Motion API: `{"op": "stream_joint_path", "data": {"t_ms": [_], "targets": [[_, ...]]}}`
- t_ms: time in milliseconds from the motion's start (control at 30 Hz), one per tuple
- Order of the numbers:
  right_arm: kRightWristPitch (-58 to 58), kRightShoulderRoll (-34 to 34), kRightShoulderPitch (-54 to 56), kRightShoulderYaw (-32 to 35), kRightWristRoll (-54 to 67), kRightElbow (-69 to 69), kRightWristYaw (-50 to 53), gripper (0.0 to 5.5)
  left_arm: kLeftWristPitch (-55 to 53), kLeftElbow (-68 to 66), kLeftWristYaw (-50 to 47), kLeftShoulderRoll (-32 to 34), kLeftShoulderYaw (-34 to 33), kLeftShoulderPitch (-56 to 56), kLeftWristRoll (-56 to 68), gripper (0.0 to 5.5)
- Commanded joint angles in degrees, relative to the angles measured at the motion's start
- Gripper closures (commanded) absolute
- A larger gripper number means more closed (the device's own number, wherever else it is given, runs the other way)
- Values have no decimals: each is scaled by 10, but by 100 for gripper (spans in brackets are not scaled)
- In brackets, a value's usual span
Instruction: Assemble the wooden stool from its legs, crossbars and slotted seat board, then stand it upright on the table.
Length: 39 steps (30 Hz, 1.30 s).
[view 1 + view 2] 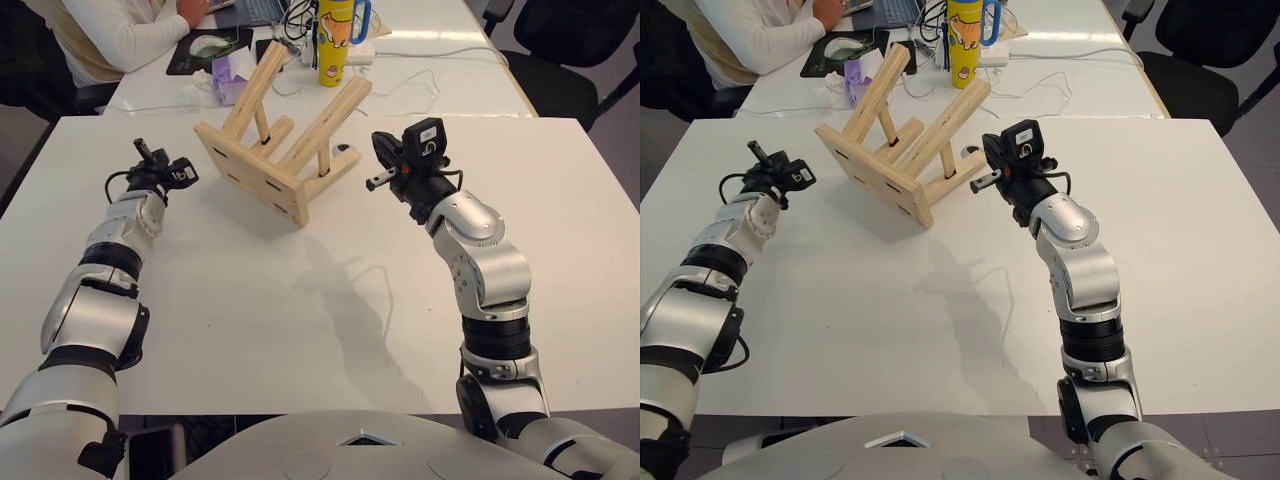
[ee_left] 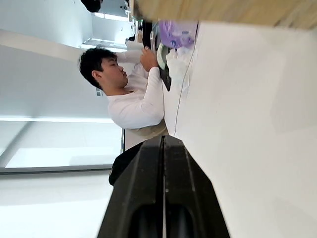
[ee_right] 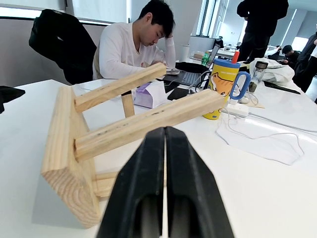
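Closed right pincer (image 3: 164, 136) just beside the stool (image 3: 69, 148) on its side.

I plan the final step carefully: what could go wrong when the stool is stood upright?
1. The stool lies on its side, legs pointing toward the yellow mug; a swing may hit it.
2. Right fingers and left fingers are shut, off the stool; pushing may only slide it.

The pale wooden stool (image 2: 223, 9) is cut to a thin strip by the left wrist view's edge; the right pincer (image 3: 165, 136), black fingers together, hides part of its lower legs.
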<state>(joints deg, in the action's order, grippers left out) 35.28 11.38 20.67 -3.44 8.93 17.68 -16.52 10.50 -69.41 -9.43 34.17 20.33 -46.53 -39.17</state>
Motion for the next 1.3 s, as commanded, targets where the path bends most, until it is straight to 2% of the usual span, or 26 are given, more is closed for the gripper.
{"op": "stream_joint_path", "data": {"t_ms": [33,100,200,300,700,867,1033,1167,1300], "targets": [[8,1,-10,-5,4,9,-2,550,29,-5,117,-37,-139,-30,182,530],[8,2,-12,-5,5,11,1,550,40,20,222,-68,-216,-27,299,512],[7,2,-16,-4,5,12,4,550,46,60,292,-93,-240,-13,361,462],[7,-1,-16,-1,6,14,7,550,53,74,305,-111,-211,7,343,418],[3,-8,-11,0,9,10,13,550,35,81,311,-154,-167,34,322,418],[3,-9,-5,5,10,4,14,550,26,103,341,-203,-141,71,332,418],[-3,-4,3,19,7,-9,17,550,-46,297,371,-267,-110,155,380,418],[-10,-2,10,28,6,-19,20,550,-118,431,370,-285,-80,217,384,418],[-14,-2,14,31,5,-26,20,550,-158,526,341,-286,-108,235,398,418]]}}
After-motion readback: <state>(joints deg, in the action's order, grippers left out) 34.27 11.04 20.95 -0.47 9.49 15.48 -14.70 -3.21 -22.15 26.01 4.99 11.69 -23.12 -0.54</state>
